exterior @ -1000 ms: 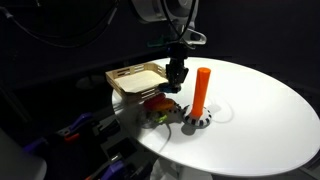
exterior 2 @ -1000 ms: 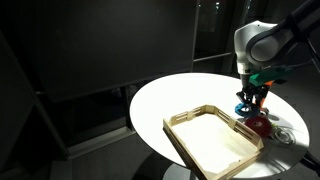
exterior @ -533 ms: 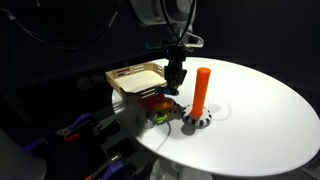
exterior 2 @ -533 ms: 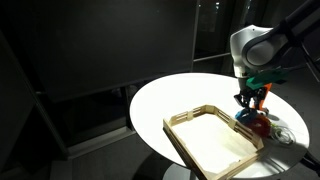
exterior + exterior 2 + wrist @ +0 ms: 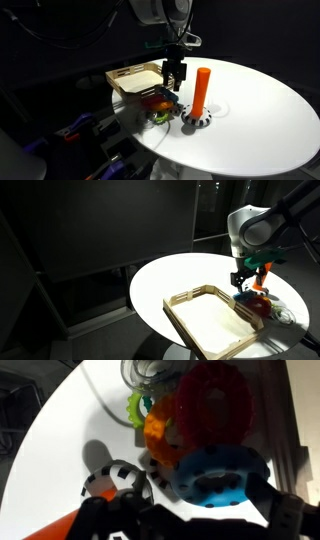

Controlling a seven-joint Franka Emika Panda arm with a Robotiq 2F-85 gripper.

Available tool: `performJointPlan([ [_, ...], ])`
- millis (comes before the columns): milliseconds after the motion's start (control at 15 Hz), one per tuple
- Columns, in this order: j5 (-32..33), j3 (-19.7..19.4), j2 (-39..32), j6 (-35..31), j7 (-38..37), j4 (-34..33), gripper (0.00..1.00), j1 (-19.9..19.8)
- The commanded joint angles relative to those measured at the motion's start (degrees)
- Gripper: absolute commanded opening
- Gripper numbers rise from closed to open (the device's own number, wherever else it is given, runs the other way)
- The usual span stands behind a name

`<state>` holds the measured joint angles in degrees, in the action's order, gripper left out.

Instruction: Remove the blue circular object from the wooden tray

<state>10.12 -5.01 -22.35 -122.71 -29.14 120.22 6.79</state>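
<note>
The blue circular object (image 5: 215, 475) leans at a tilt, outside the wooden tray (image 5: 302, 430), against a pile of red (image 5: 205, 405), orange and green rings. My gripper (image 5: 198, 503) is open straight above it, one dark finger on each side, neither touching it. In both exterior views the gripper (image 5: 173, 74) (image 5: 243, 279) hangs just over the ring pile (image 5: 160, 103) (image 5: 258, 302), beside the near corner of the tray (image 5: 135, 78) (image 5: 215, 320). The tray's pale bottom is bare.
An upright orange peg (image 5: 201, 90) stands on a black-and-white base (image 5: 197, 122) right next to the ring pile. The round white table (image 5: 260, 110) ends close behind the tray. Cables and clutter lie below the table edge.
The gripper has gone from shut to open and let go of the blue ring, which now rests beside the pile. The gripper has moved a little sideways.
</note>
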Motion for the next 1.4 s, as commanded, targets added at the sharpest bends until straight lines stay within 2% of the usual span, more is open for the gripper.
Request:
performJointPlan([
  [0, -2.8, 1.9, 0.5, 2.1, 5.4, -1.5, 1.00, -1.2],
  [333, -8.1, 5.3, 2.3, 3.4, 17.0, -1.5, 1.00, -2.2],
  [667, -12.0, 7.6, 5.0, 11.1, 25.8, -1.9, 1.00, -2.3],
  [1000, -12.6, 8.7, 9.9, 17.9, 26.2, -1.1, 1.00, -1.4],
  [1333, -12.1, 9.2, 16.4, 16.1, 23.6, 0.6, 1.00, -0.7],
])
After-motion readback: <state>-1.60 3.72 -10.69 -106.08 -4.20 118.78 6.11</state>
